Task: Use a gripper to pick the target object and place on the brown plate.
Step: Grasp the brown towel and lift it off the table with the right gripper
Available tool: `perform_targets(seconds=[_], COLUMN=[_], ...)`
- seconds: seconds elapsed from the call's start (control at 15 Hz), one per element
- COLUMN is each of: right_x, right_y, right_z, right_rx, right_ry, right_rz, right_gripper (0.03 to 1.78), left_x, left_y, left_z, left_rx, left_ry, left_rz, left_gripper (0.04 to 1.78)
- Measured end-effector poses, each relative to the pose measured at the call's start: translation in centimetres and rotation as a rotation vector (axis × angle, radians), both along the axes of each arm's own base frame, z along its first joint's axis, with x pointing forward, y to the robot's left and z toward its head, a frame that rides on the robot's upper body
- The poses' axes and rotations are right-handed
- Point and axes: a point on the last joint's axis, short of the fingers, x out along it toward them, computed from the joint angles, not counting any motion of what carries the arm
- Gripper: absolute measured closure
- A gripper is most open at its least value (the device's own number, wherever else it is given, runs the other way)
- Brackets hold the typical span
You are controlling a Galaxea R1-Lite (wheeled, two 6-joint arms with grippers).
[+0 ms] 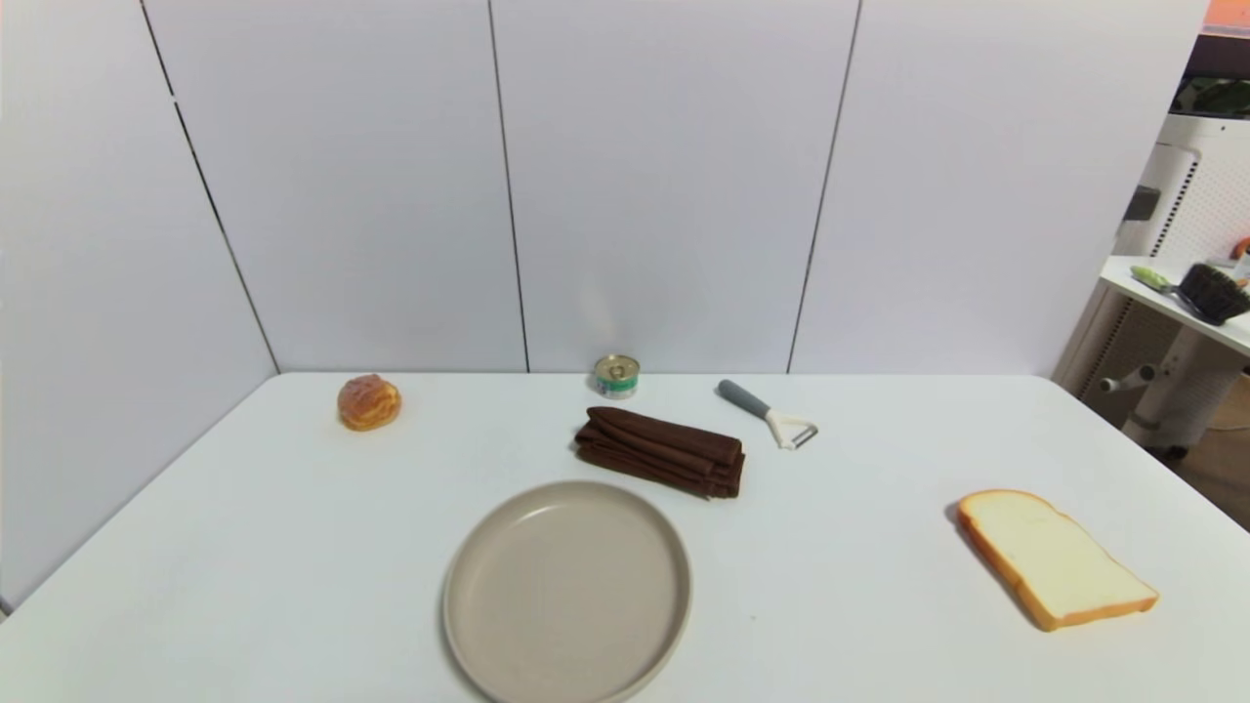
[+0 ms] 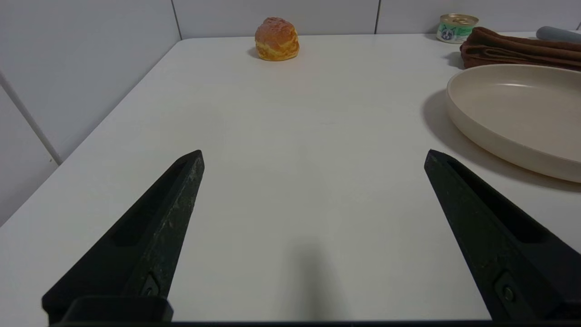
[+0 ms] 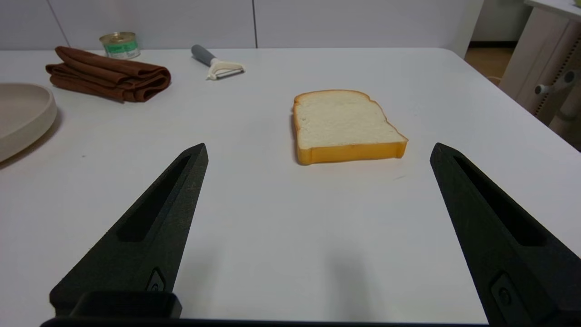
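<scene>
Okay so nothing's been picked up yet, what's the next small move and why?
Probably send the right pincer forward and inward toward the brown folded cloth. It lies untouched just behind the empty plate, and both pincers are open, holding nothing, over bare table; the left pincer can stay put.

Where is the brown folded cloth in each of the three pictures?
Head view: brown cloth at table centre, just beyond the plate.
Left wrist view: cloth behind the plate's far rim.
Right wrist view: cloth beside the plate's edge.
Shared landmark: small tin can next to it.
</scene>
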Motion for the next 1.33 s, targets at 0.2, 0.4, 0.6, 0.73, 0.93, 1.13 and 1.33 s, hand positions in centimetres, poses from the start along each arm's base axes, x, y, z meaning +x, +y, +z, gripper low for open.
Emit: perform_targets(seconds=[0.2, 0.4, 0.6, 0.73, 0.93, 1.13, 1.33], right_x=[-0.1, 0.4, 3.0, 6.1, 12.3, 18.7, 24.6], right_y=[0.0, 0.0, 0.1, 0.3, 1.5, 3.9, 7.9], right_z=[1.2, 5.9, 11.6, 15.5, 20.0, 23.2, 23.6], right_rx=[-0.041, -0.113, -0.202, -0.257, -0.312, -0.354, -0.380], right_ry=[-0.016, -0.019, 0.025, 0.057, 0.101, 0.163, 0.287], right_rz=[0.006, 0.008, 0.043, 0.124, 0.330, 0.532, 0.702], right_gripper=[0.12, 0.12, 0.12, 0.12, 0.12, 0.12, 0.12], left_x=[0.0, 0.0, 0.0, 0.0, 0.0, 0.0, 0.0], left_y=[0.0, 0.0, 0.0, 0.0, 0.0, 0.0, 0.0], left_z=[0.0, 0.0, 0.0, 0.0, 0.0, 0.0, 0.0], left_rx=[0.000, 0.000, 0.000, 0.000, 0.000, 0.000, 0.000], left_ry=[0.000, 0.000, 0.000, 0.000, 0.000, 0.000, 0.000], left_rz=[0.000, 0.000, 0.000, 0.000, 0.000, 0.000, 0.000], left_gripper=[0.07, 0.07, 0.07, 0.07, 0.07, 0.07, 0.07])
